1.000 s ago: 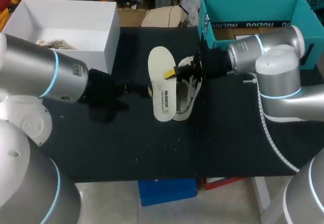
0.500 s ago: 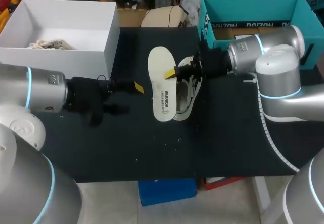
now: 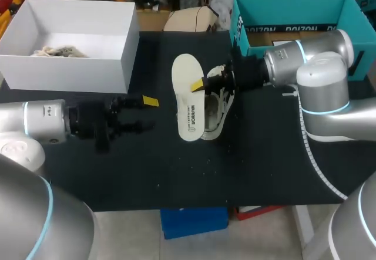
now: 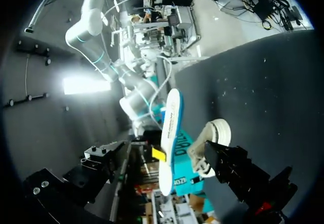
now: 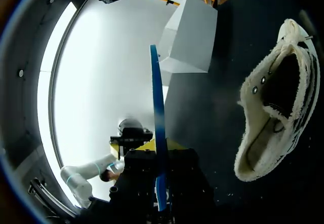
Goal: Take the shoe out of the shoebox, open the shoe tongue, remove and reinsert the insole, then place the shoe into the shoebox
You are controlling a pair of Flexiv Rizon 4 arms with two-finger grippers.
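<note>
A white insole (image 3: 188,98) hangs over the black table, pinched at its edge by my right gripper (image 3: 200,85), which is shut on it. Under and just right of the insole lies the cream shoe (image 3: 219,110) on its side. In the right wrist view the insole (image 5: 157,128) stands edge-on between the fingers, its blue underside showing, with the shoe (image 5: 276,100) beside it, mouth open. My left gripper (image 3: 147,113) is open and empty, left of the insole and apart from it. From the left wrist the insole (image 4: 169,133) and shoe (image 4: 213,135) show ahead.
The white shoebox (image 3: 70,72) stands open at the back left with a cream shoe inside. A teal box (image 3: 239,19) stands at the back right, behind my right arm. Black table (image 3: 205,172) stretches bare toward the front edge.
My left arm has drawn back to the left, away from the insole, its gripper still open. The right arm, insole and shoe have not moved.
</note>
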